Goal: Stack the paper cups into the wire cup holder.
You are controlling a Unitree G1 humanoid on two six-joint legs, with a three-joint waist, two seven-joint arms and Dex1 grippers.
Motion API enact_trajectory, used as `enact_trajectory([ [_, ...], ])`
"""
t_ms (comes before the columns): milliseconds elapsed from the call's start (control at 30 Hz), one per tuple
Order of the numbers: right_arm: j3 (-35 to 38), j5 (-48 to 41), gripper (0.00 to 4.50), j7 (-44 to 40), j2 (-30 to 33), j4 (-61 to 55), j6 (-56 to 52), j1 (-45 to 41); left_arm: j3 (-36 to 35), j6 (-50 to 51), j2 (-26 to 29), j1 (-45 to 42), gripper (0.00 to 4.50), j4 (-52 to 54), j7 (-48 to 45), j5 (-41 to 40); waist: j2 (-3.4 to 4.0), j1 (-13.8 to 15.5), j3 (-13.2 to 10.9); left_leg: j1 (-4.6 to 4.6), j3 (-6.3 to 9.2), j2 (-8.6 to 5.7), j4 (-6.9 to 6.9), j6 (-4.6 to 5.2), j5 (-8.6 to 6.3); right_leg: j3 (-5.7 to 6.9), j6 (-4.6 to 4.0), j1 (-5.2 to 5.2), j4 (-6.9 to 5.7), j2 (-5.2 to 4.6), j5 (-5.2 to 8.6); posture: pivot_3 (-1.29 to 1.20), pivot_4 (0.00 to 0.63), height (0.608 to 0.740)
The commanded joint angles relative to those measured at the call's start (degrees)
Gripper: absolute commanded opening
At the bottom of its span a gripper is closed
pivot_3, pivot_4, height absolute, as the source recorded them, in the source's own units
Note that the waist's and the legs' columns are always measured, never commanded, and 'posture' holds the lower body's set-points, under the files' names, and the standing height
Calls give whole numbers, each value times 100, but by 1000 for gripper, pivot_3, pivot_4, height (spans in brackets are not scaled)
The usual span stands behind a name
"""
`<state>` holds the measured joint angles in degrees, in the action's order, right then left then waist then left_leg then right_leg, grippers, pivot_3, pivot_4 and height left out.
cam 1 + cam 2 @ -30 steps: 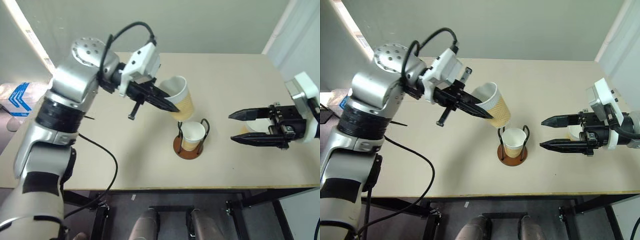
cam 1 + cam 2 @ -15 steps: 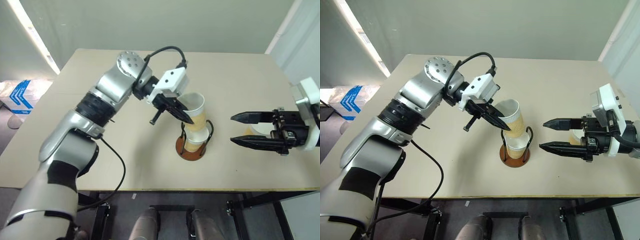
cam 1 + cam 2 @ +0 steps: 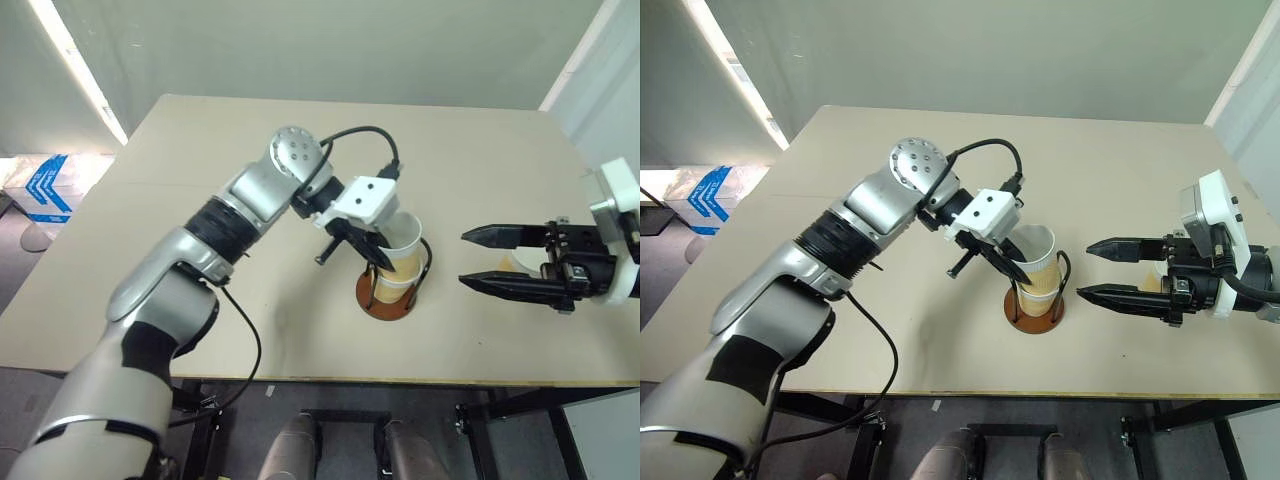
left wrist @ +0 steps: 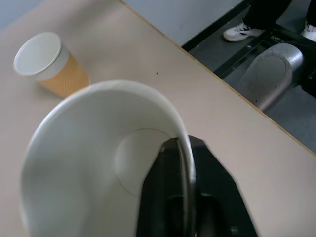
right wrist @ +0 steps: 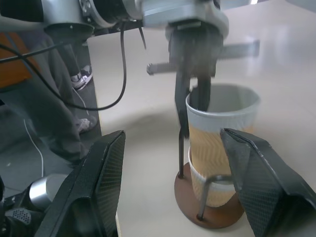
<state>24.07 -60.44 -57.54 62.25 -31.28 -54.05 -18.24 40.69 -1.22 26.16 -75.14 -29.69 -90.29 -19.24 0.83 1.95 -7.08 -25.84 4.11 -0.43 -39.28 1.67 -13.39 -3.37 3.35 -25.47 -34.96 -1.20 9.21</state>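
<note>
left gripper: jaws straddle the rim of the top cup, one finger inside, one outside
top cup: nested in lower cup inside wire cup holder
right gripper: jaws spread, empty, beside the holder
third cup: on table, behind right jaws

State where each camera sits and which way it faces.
Head stereo pair: above, facing down at the beige table; both arms show, left gripper at the pale tan paper cup in the black wire cup holder.
Left wrist: looks into that cup; own gripper.
Right wrist: faces the holder between its open right gripper.
Both wrist views share the cup.
</note>
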Motion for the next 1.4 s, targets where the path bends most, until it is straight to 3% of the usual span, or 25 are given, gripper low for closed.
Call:
enact_trajectory([
  [33,17,213,3270,28,180,44,135,29,-537,-58,-131,-100,1564,-22,-188,204,0,-2,0,0,-1,0,0,0,0,0,0,0,0,0,0,0,150,740],
  [267,-345,868,3270,430,317,336,129,-26,-1487,499,-89,-176,3962,87,-153,50,2,-10,1,6,-4,1,0,0,2,0,6,-1,-2,0,-5,0,150,740],
  [333,-592,1277,3270,625,455,386,135,-8,-1818,696,-7,-131,4448,145,-73,-22,5,-9,2,6,-5,1,-1,1,3,0,10,-1,-1,0,-8,0,150,740],
  [500,-1262,2158,3270,768,838,834,211,-29,-2723,1420,492,300,4448,495,270,-369,12,-23,4,6,-7,2,0,2,3,-2,10,-2,-1,0,-10,0,150,740],
  [767,-2364,3822,3270,280,1155,2025,1530,-341,-3348,2023,1047,1186,4448,1286,1035,-274,17,-8,5,8,-9,2,-6,6,5,-2,18,-1,-1,-2,-22,0,150,740],
  [1200,-3617,5544,3270,-736,615,3899,3099,-1394,-3804,2563,1450,2173,4448,2286,1632,-359,17,-60,4,32,-12,4,-1,8,15,-4,-3,10,-5,-1,-36,0,150,740],
  [1300,-3714,5788,2686,-863,432,4131,3416,-1554,-3813,2578,1499,2268,4500,2375,1657,-364,19,-68,3,37,-12,5,5,5,22,-5,-16,10,-5,-1,-43,0,150,740],
  [1400,-3681,5878,1670,-983,316,4211,3587,-1597,-3813,2622,1548,2316,4500,2437,1661,-381,19,-69,3,38,-10,5,10,3,25,-4,-23,10,-5,0,-46,0,150,740],
])
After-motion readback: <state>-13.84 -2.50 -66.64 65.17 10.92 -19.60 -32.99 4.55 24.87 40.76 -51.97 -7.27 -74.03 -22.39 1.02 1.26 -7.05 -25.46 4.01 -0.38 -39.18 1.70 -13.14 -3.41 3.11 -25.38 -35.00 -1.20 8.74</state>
